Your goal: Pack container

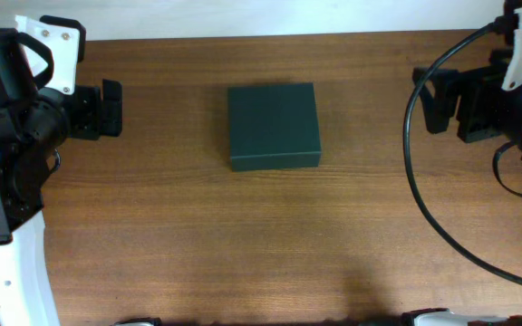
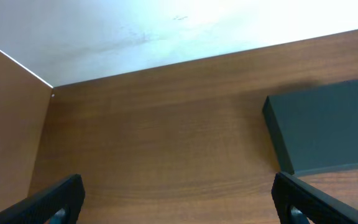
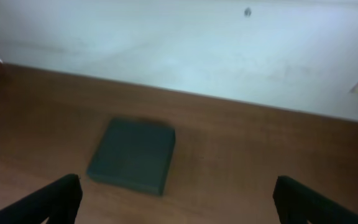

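Container (image 1: 273, 125) placement: sole object on the wooden table (image 1: 243, 244), lying just toward 12 o'clock of the table's middle in the overhead view, well apart from both arms.

Table: bare wood on all sides of the box; no item to be packed is visible in any view.

Container: dark green, matte, lid (image 1: 273, 113) down and flat. In plan it is nearly square, so no clear long axis can be stated; its sides run square with the table edges. The hinge side cannot be told.

Left gripper (image 1: 114, 109): at the 9 o'clock side of the table, jaws spread wide and holding nothing. The container lies at 3 o'clock from it. In the left wrist view the box (image 2: 328, 124) sits ahead toward 2 o'clock, outside the line between the fingers (image 2: 55, 199).

Right gripper (image 1: 421, 100): at the 3 o'clock side, likewise spread and empty. The container lies at 9 o'clock from it, and toward 11 o'clock in its wrist view (image 3: 132, 155).

Assessment: both claws stand off at about equal range, the right perhaps slightly nearer. Either would have to travel inward along the 9-to-3 line to reach a side wall.
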